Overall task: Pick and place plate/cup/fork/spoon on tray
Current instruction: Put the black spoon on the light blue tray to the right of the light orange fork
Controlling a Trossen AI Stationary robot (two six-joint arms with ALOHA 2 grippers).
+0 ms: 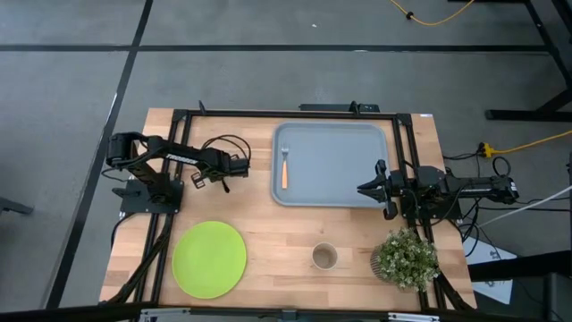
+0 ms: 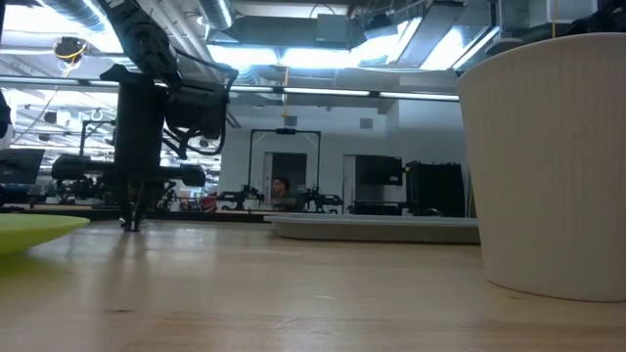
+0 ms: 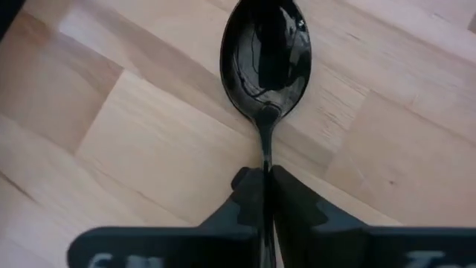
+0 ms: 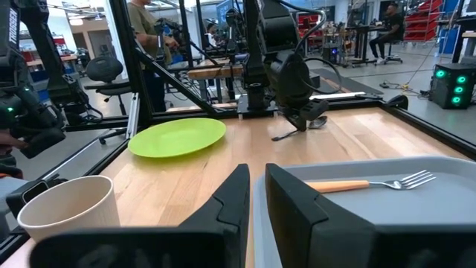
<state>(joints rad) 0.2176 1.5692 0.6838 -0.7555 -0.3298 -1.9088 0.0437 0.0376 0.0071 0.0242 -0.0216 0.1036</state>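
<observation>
The dark spoon (image 3: 265, 56) lies on the wooden table left of the grey-blue tray (image 1: 344, 143), and my left gripper (image 3: 266, 190) is shut on its handle. The orange-handled fork (image 1: 285, 168) lies inside the tray near its left rim. The lime-green plate (image 1: 209, 259) and the tan cup (image 1: 324, 258) stand on the table near its front edge. My right gripper (image 4: 255, 201) waits level at the tray's right edge, its fingers a little apart with nothing between them. My left gripper pinches the spoon's thin handle (image 3: 266, 152) between its two fingers, a short way behind the bowl. The fingers come from above, pointing steeply down. The bowl faces up and seems to rest on the table.
A bushy potted plant (image 1: 407, 258) stands at the front right corner, right of the cup; the cup (image 2: 548, 166) fills the right of the low view. Black frame rails run along the table's edges. People are in the room beyond.
</observation>
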